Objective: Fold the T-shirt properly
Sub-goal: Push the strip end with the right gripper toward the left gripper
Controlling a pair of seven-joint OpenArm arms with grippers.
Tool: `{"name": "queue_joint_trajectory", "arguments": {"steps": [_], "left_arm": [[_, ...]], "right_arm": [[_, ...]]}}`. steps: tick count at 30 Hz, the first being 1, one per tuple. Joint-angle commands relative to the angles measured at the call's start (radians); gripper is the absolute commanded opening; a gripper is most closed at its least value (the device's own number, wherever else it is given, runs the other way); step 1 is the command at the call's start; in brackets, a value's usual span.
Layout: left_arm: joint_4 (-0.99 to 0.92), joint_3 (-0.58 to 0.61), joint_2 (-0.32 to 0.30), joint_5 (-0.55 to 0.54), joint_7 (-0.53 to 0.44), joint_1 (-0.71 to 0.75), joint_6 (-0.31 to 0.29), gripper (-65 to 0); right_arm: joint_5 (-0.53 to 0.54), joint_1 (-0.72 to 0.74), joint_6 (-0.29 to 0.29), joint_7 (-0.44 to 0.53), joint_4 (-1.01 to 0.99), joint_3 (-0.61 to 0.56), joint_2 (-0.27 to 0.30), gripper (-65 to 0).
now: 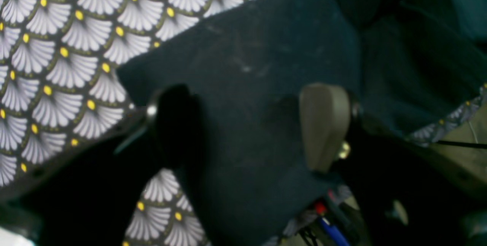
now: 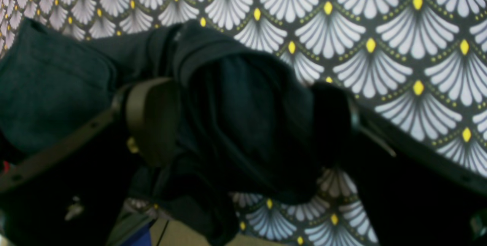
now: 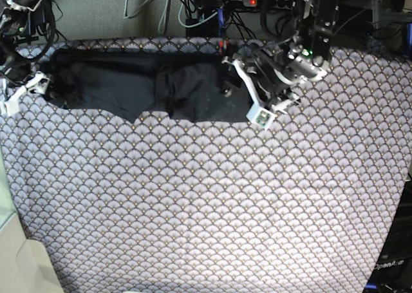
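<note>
Stretching across the far edge of the bench (image 3: 206,209), the shirt (image 3: 148,87) lay as one long dark band, its long axis running from one set of fingers to the other. Each end lay directly between a pair of fingers, so neither arm was clearly nearer; each had its own end.

The left fingers (image 1: 251,124) stood fairly wide, one on either side of a flat corner of the shirt (image 1: 243,97), with the cloth passing between them. Whether they touched it I could not tell.

The right fingers (image 2: 243,120) stood at their widest, straddling a bunched, rounded hump of the shirt (image 2: 243,124) that filled the gap between them. They did not appear to pinch it.

Any fold, I judged, would depend on both ends being lifted together along that axis.
</note>
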Motion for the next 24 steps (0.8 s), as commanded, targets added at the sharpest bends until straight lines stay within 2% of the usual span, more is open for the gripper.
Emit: {"name": "queue_joint_trajectory", "arguments": {"steps": [1,8,14,20,24], "left_arm": [[0.019,-0.002,0.002,-0.01,-0.016,-0.01,-0.001,-20.2],[0.019,-0.002,0.001,-0.01,-0.02,-0.01,-0.001,-20.2],[0.019,-0.002,-0.001,-0.008,-0.022,-0.011,-0.001,-20.2],[0.017,-0.002,-0.001,-0.008,-0.017,-0.023,-0.001,-20.2],[0.017,-0.002,0.001,-0.008,-0.017,-0.023,-0.001,-20.2]], "right_arm": [[-0.036,-0.009,-0.005,-0.047,0.002,-0.001,0.002,-11.3],[-0.033,-0.012,-0.005,-0.052,0.003,-0.003,-0.018,-11.3],[0.039,-0.046,-0.005,-0.061,0.042,-0.063,-0.017,-11.5],[0.041,-0.087,-0.005,-0.069,0.189,-0.076,-0.071,-17.6],[0.041,-0.087,-0.005,-0.07,0.189,-0.078,-0.075,-20.2]]}}
